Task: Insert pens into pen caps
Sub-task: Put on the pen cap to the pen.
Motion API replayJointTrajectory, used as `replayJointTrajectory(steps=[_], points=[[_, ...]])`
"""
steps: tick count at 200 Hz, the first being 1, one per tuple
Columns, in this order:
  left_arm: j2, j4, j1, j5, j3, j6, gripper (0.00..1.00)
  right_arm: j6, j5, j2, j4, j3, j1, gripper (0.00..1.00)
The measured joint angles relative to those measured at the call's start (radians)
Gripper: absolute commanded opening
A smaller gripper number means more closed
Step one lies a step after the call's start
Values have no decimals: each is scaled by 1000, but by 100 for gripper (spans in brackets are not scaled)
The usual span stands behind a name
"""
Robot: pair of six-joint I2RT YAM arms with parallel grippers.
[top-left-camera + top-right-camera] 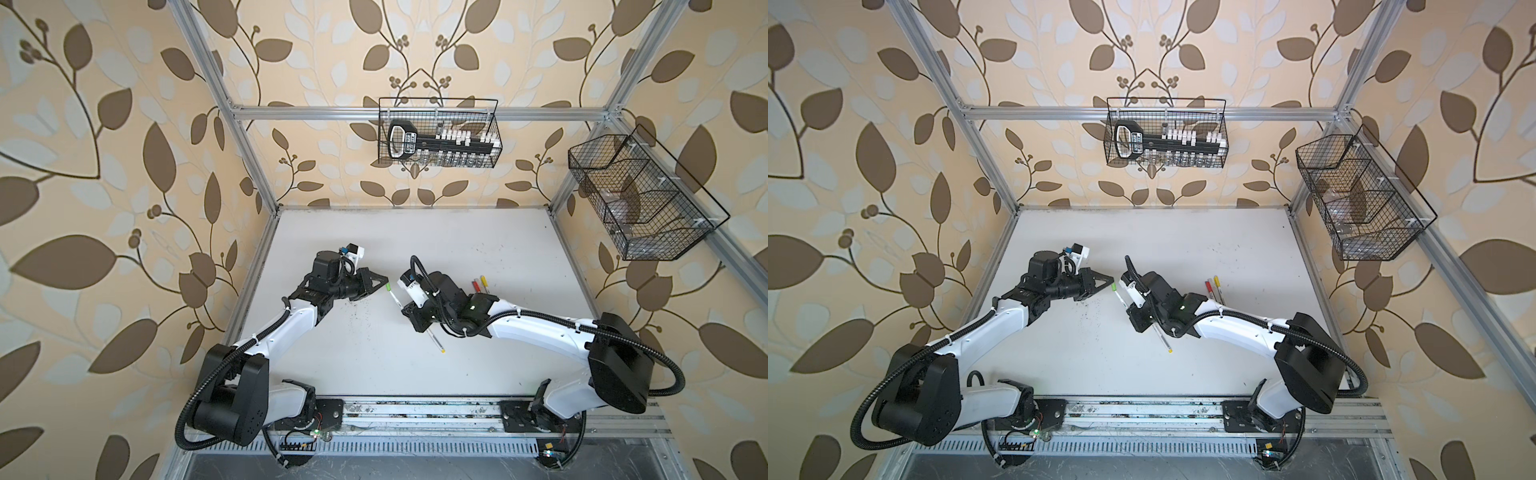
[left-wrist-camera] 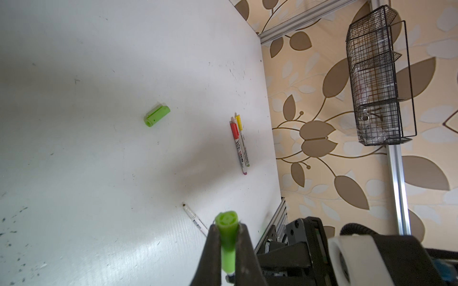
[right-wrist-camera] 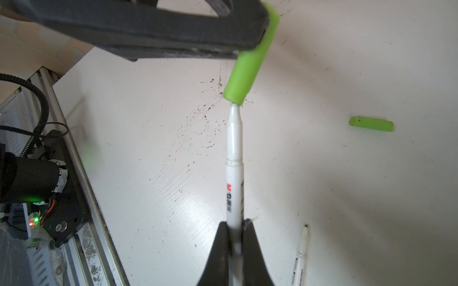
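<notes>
My left gripper [image 2: 228, 226] is shut on a light green pen cap [image 2: 226, 220], also seen in both top views [image 1: 388, 286] [image 1: 1113, 286]. My right gripper [image 3: 235, 222] is shut on a white pen [image 3: 234, 148] mid-barrel. The pen's pointed tip sits just inside the open end of the held cap [image 3: 247, 69]. In a top view the two grippers [image 1: 384, 282] [image 1: 404, 309] meet above the table's middle. A second green cap [image 3: 371, 123] [image 2: 157, 116] lies loose on the table. An uncapped pen [image 3: 301, 250] [image 1: 436, 343] lies beside the right gripper.
Two capped pens, one red [image 2: 235, 131] and one yellow [image 2: 239, 123], lie side by side near the table's right edge [image 1: 478, 286]. Wire baskets hang on the back wall [image 1: 438, 133] and the right frame [image 1: 640, 199]. Dark specks dot the white table [image 1: 361, 316].
</notes>
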Motion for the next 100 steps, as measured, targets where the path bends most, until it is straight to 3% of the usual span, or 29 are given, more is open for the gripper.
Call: replayJointTrajectory(steps=[100], points=[[-12,12,-2,0,0,-1,1,6,-11,4,9,20,-16,1]])
